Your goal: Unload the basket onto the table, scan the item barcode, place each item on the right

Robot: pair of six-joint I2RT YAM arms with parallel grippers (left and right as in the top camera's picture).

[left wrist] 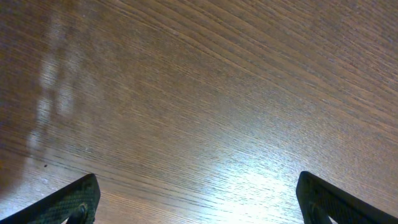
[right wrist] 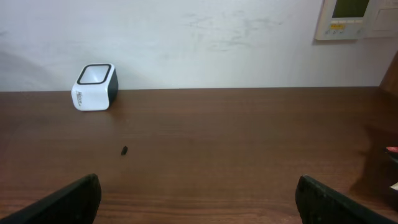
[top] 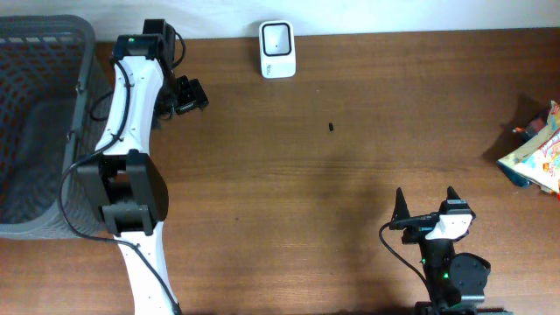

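The item, a colourful snack bag (top: pixel 535 156), lies at the table's right edge in the overhead view. A white barcode scanner (top: pixel 277 50) with a dark window stands at the back centre, and the right wrist view shows the scanner (right wrist: pixel 94 86) against the wall. My left gripper (top: pixel 191 94) hovers open over bare wood at the back left, far from the bag; the left wrist view of this gripper (left wrist: pixel 198 199) has nothing between its fingers. At the front right, my right gripper (top: pixel 426 204) is open and empty, facing the scanner; in its own view this gripper (right wrist: pixel 199 199) frames wood, the wall and the scanner.
A grey mesh basket (top: pixel 35 52) stands on the table's left end. A small dark speck (top: pixel 331 128) lies on the wooden table (top: pixel 350 192) near the middle. A white wall runs behind the table's back edge.
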